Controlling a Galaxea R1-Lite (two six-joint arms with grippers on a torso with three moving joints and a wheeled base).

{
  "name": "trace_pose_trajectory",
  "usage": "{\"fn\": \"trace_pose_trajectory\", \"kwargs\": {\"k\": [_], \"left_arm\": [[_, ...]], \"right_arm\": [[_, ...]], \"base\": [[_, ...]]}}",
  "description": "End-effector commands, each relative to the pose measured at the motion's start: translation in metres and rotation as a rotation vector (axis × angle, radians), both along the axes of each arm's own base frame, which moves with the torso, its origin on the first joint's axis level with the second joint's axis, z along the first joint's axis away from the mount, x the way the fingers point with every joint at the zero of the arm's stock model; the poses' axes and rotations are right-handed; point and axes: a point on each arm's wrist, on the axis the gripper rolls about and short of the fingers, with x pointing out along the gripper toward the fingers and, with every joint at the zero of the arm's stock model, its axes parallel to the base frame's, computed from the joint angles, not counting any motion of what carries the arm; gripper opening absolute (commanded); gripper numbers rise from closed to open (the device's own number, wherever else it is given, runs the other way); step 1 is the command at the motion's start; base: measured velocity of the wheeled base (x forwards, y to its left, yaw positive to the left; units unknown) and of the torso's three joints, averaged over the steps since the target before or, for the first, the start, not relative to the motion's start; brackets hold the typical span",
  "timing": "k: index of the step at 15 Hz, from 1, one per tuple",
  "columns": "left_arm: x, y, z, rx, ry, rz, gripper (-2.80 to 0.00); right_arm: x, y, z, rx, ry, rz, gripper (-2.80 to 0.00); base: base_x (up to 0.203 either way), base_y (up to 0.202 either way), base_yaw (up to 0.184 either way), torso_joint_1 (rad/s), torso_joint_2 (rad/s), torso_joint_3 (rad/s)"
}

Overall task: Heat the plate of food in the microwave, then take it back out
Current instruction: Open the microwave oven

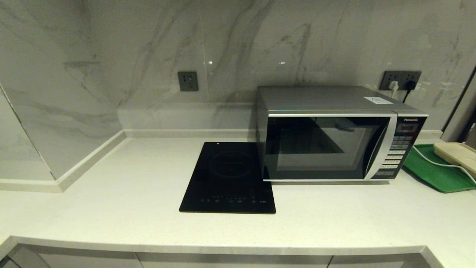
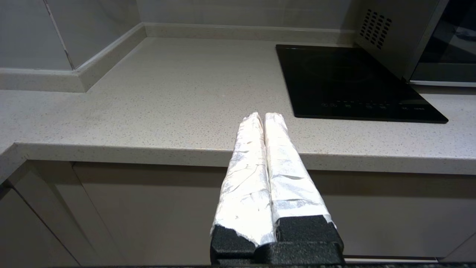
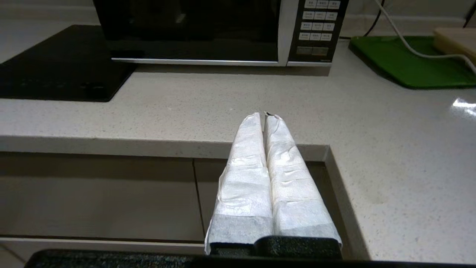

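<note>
Microwave (image 1: 334, 137): sat on the tabletop (image 1: 111, 208) against the marble wall, door shut. Cooktop (image 1: 228, 178) is touching its left side, green tray (image 1: 431, 171) just to its right. No plate of food is seen in any view; whether it is behind the dark door glass cannot be told.

Hands: left hand (image 2: 264, 116) and right hand (image 3: 266, 116) are both held off the tabletop's front edge, the right in front of the microwave, the left facing the bare tabletop left of the cooktop, fingers pressed together, nothing gripped. Neither is seen in the head view.

Step in hand, as judged: either not begun or just finished, arms parked. If the door is next:
- Right hand is better placed; it faces the button panel (image 3: 316, 29).
- A curved silver pull handle is seen on the door's right edge. The door is opened by pulling it; the key labels cannot be read.
- Fingertips should hook the handle and pull, with light force, so the box is not dragged forward.
- Hinge appears to be on the cooktop side, so the swing path there should be kept free of the left arm.

Materials:
- Microwave: boxy, brushed silver-grey metal, glossy dark glass door, curved silver handle, vent holes on the cooktop-side wall.
- Cooktop: flat black glass, slick.
- Tabletop: pale speckled stone, smooth, hard.
- Tray: green plastic, with a cream slab on it and a white cable crossing it.
- Fingers: black, wrapped in white crinkled tape.
</note>
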Motion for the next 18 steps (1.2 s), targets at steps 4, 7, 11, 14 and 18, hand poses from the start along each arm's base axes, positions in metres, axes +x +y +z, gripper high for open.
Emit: {"fn": "trace_pose_trajectory", "kwargs": {"k": [4, 7, 11, 14, 18], "left_arm": [[0.000, 0.000, 0.000, -0.001, -0.002, 0.001, -2.80], [0.000, 0.000, 0.000, 0.000, -0.001, 0.001, -2.80], [0.000, 0.000, 0.000, -0.001, -0.001, 0.001, -2.80], [0.000, 0.000, 0.000, 0.000, -0.001, -0.001, -2.80], [0.000, 0.000, 0.000, -0.001, -0.001, 0.001, -2.80]], "right_arm": [[0.000, 0.000, 0.000, 0.012, -0.001, -0.009, -2.80], [0.000, 0.000, 0.000, 0.012, -0.001, -0.005, -2.80], [0.000, 0.000, 0.000, 0.007, -0.002, -0.008, -2.80], [-0.004, 0.000, 0.014, 0.012, -0.039, -0.014, -2.80], [-0.012, 0.000, 0.117, 0.075, -0.140, 0.004, -2.80]], "base": [[0.000, 0.000, 0.000, 0.000, 0.00, 0.000], [0.000, 0.000, 0.000, 0.000, 0.00, 0.000], [0.000, 0.000, 0.000, 0.000, 0.00, 0.000], [0.000, 0.000, 0.000, 0.000, 0.00, 0.000], [0.000, 0.000, 0.000, 0.000, 0.00, 0.000]]}}
